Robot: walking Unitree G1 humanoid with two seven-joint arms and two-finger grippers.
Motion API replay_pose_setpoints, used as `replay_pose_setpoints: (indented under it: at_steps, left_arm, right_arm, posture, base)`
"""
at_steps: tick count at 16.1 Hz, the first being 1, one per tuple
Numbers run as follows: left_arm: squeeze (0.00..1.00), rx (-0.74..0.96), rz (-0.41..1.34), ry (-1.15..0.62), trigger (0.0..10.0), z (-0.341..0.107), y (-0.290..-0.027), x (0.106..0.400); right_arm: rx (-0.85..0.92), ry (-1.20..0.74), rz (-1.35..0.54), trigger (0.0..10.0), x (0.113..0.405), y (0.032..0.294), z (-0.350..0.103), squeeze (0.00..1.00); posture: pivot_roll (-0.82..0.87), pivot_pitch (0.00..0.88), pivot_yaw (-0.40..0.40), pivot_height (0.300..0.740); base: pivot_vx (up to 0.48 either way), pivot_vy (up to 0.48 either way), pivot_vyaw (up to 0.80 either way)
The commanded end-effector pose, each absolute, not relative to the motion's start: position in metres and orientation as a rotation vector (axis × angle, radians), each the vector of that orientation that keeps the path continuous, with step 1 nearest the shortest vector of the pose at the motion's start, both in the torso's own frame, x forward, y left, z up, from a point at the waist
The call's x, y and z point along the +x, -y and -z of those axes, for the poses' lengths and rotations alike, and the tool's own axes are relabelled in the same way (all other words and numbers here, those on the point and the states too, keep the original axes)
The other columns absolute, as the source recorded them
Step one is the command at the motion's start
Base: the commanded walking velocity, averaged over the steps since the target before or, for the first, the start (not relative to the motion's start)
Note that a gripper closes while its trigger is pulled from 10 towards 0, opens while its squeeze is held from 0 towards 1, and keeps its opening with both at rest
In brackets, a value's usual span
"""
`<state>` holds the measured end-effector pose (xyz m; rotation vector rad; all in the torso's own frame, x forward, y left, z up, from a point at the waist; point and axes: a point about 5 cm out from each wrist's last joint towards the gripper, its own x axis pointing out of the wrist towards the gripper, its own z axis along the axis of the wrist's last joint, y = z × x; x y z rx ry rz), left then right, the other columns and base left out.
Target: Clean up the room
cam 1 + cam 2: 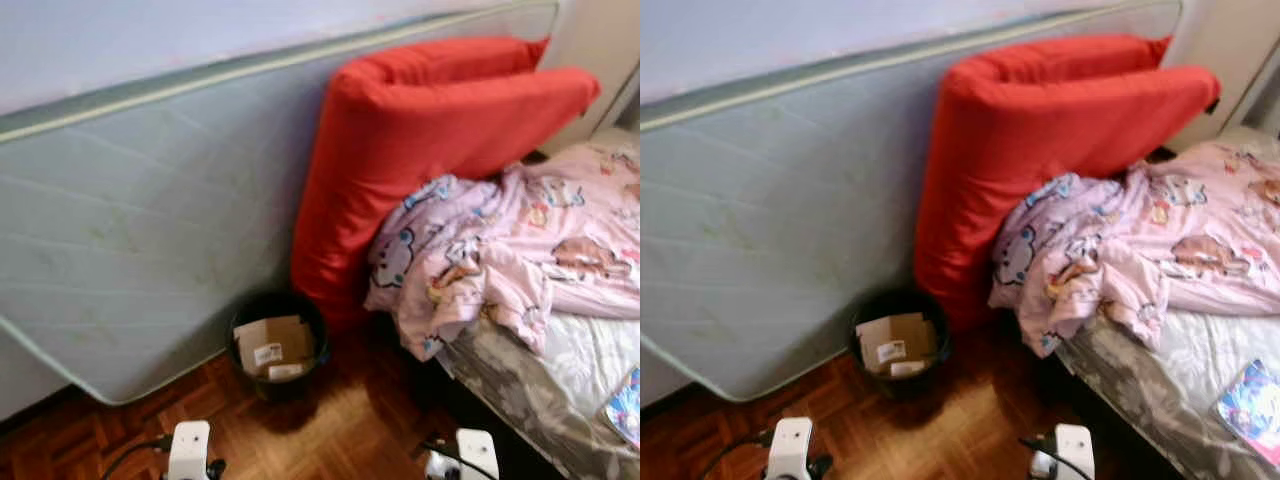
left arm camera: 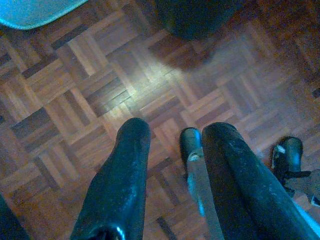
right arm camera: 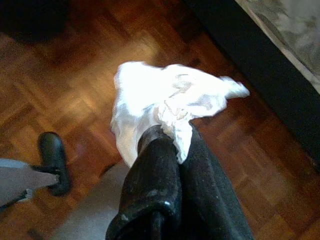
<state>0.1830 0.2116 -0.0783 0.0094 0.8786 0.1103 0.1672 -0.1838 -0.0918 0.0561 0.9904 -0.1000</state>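
One crumpled white tissue (image 3: 165,102) pinched tight in right gripper (image 3: 172,142) jaws over parquet floor (image 3: 75,90), seemingly bound for black bin (image 1: 279,345) just ahead. Left gripper (image 2: 172,150) jaws narrowly parted, empty, low above floor.

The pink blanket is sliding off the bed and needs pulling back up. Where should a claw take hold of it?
Grip the bunched fold of the pink blanket overhanging the bed edge, coming from the floor side: it hangs free and thick there.

White wrist housings w/ black cables; each hand (image 2: 172,150) has two glossy black fingers (image 3: 150,170), slightly scuffed, apparently.
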Motion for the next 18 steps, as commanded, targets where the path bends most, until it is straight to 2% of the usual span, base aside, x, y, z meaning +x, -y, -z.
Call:
replay_pose_setpoints:
  at_steps: [1,10,16,18]
  left_arm:
    - [0.0,0.005,-0.112,-0.887,10.0,0.0789,-0.2101,0.183]
    - [0.0,0.014,-0.109,-0.889,10.0,0.0788,-0.2103,0.1832]
    - [0.0,0.024,-0.108,-0.886,10.0,0.0786,-0.2105,0.1835]
    - [0.0,0.023,-0.105,-0.885,10.0,0.0785,-0.2103,0.1837]
  right_arm:
    - [0.055,-1.0,0.112,10.0,0.1638,0.1873,0.0929,0.0]
    - [0.053,-1.001,0.104,10.0,0.1637,0.1858,0.0931,0.0]
    - [0.039,-0.997,0.089,10.0,0.1656,0.1846,0.0924,0.0]
    - [0.026,-0.996,0.086,10.0,0.1661,0.1851,0.0921,0.0]
  posture:
    - [-0.05,0.069,-0.035,0.74]
    - [-0.05,0.07,-0.035,0.74]
    - [-0.05,0.07,-0.035,0.74]
    - [-0.05,0.07,-0.035,0.74]
  base:
    - [0.0,0.304,0.0]
    - [0.0,0.302,0.0]
    - [0.0,0.0,0.0]
    - [0.0,0.0,0.64]
